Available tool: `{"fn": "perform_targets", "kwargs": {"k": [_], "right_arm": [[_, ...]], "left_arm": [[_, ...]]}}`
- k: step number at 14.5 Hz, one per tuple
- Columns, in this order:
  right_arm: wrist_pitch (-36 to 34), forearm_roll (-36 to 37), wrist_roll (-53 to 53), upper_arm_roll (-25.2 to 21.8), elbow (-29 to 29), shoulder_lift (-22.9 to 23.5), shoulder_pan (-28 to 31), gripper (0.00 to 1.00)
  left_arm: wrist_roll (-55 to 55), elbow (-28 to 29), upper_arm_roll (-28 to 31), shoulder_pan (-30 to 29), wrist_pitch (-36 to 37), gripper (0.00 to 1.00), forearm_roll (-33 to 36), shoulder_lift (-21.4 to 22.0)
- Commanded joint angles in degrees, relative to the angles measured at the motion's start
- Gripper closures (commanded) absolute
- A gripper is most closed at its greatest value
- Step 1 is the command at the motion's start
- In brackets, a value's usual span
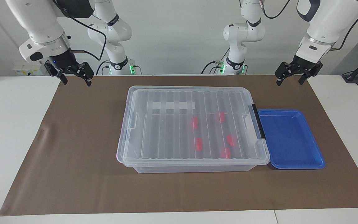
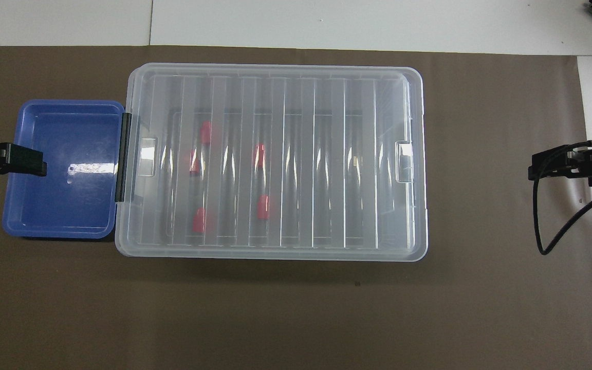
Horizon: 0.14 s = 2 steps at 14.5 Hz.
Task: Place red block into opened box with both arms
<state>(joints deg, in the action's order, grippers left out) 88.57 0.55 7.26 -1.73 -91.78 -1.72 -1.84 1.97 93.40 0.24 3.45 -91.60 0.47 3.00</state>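
Note:
The clear box (image 1: 191, 168) stands mid-table with its ribbed lid (image 1: 166, 137) lying shut on it. A black latch (image 1: 258, 122) is at the end toward the left arm. Several red blocks show through the lid, among them one red block (image 1: 199, 144) (image 2: 262, 207). All of them lie in the half of the box toward the left arm. My right gripper (image 1: 76, 81) (image 2: 558, 165) hangs open and empty over the brown mat at the right arm's end. My left gripper (image 1: 289, 81) hangs open and empty over the mat at the left arm's end. In the overhead view the left gripper (image 2: 18, 160) overlaps the blue tray's outer edge.
A shallow blue tray (image 1: 309, 163) (image 2: 59, 228) sits against the box's latch end, with nothing in it. The brown mat (image 1: 73, 161) covers most of the white table (image 1: 11, 124). Black cable (image 2: 548, 226) loops down from the right arm.

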Motion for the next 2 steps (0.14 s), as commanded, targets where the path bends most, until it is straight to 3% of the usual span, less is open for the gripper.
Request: {"fn": "perform_targets", "kwargs": {"k": [1,2], "right_arm": [[-1.2,-0.9,-0.4,0.6,1.3,0.5,0.6,0.0],[-1.1,-0.9,-0.4,0.6,1.3,0.5,0.6,0.0]], "left_arm": [[0.1,1.9,0.8,0.9,-1.2,0.0,-0.8,1.6],[0.2,1.9,0.8,0.9,-1.2,0.0,-0.8,1.7]]}}
